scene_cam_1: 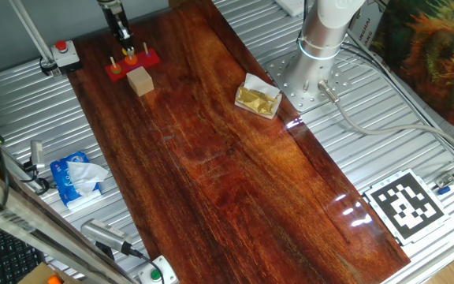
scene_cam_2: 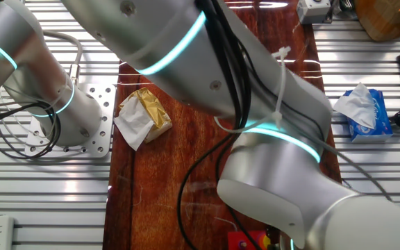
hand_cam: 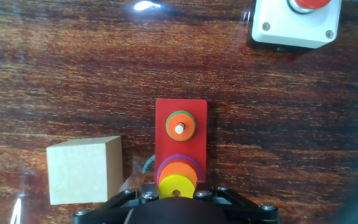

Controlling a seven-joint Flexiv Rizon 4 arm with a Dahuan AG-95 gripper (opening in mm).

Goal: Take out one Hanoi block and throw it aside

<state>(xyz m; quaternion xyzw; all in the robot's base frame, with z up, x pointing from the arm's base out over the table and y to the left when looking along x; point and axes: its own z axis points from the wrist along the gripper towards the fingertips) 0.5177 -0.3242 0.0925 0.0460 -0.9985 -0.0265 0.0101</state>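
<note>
The yellow Hanoi block (hand_cam: pixel 177 185), a small disc with a dark centre hole, is held above an orange and a purple disc at the middle peg of the red base (hand_cam: pixel 180 146). The far peg holds an orange disc on a green one (hand_cam: pixel 179 126). My gripper (hand_cam: pixel 176 200) holds the yellow block, its links spread to both sides; the fingertips are hidden. In one fixed view the gripper (scene_cam_1: pixel 123 35) stands over the red base (scene_cam_1: pixel 132 61) at the table's far end. A tan cube (hand_cam: pixel 82 169) sits to the left of the base.
A white box with a red button (hand_cam: pixel 296 22) stands beyond the base, to the right. A gold crumpled wrapper (scene_cam_1: pixel 258 99) lies mid-table near the arm's foot. A blue tissue pack (scene_cam_1: pixel 77 177) lies off the wood. The arm (scene_cam_2: pixel 255 104) hides most of the other fixed view.
</note>
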